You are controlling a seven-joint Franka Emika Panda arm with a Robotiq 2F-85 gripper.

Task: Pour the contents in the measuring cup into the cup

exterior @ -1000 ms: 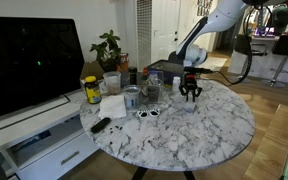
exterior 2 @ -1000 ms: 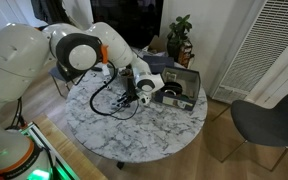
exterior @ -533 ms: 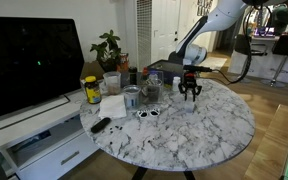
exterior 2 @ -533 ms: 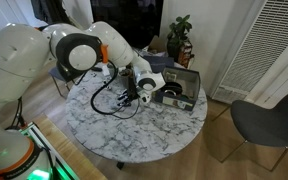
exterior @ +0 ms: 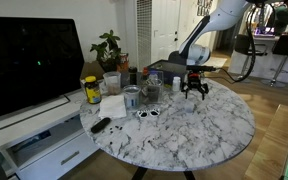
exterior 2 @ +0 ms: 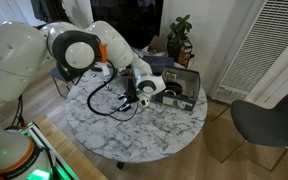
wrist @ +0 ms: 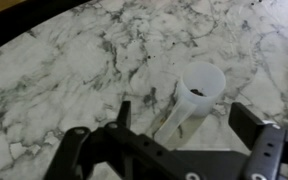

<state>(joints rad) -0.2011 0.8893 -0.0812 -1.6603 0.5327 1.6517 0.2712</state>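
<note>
The small white plastic measuring cup (wrist: 202,88), a smooth cylinder with a straight handle, stands upright on the round, grey-veined white marble surface (wrist: 54,70) beyond the black hand's (wrist: 164,140) fingers, which are spread wide apart.

Smooth, faintly glossy white marble table top (wrist: 64,70), veined in grey. Small measuring cup (wrist: 196,95) of white, slightly translucent, matt plastic.
</note>
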